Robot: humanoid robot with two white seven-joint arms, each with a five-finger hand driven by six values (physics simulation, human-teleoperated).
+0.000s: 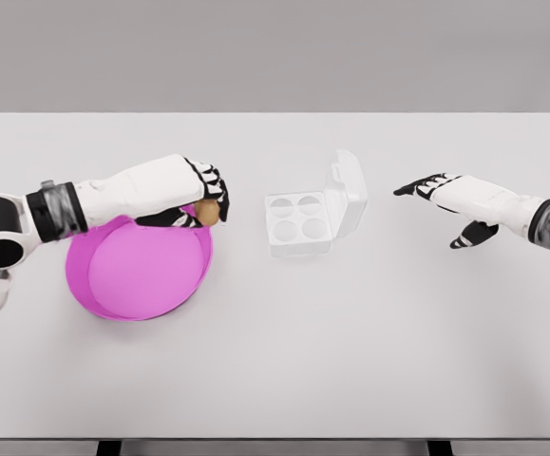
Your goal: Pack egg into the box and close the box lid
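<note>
On the white worktop (pixel 275 361) the left hand (pixel 203 195) reaches in from the left, its fingers curled around a brown egg (pixel 208 213) at the upper right rim of a pink bowl (pixel 137 271). The egg sits clamped in that hand, just above the bowl's edge and apart from the box. The clear box (pixel 298 220) lies to the right of the bowl with four round cups showing, and its lid (pixel 346 195) stands tilted up on the far right side. The right hand (pixel 450 195) hovers well to the right of the box, fingers spread and holding nothing.
</note>
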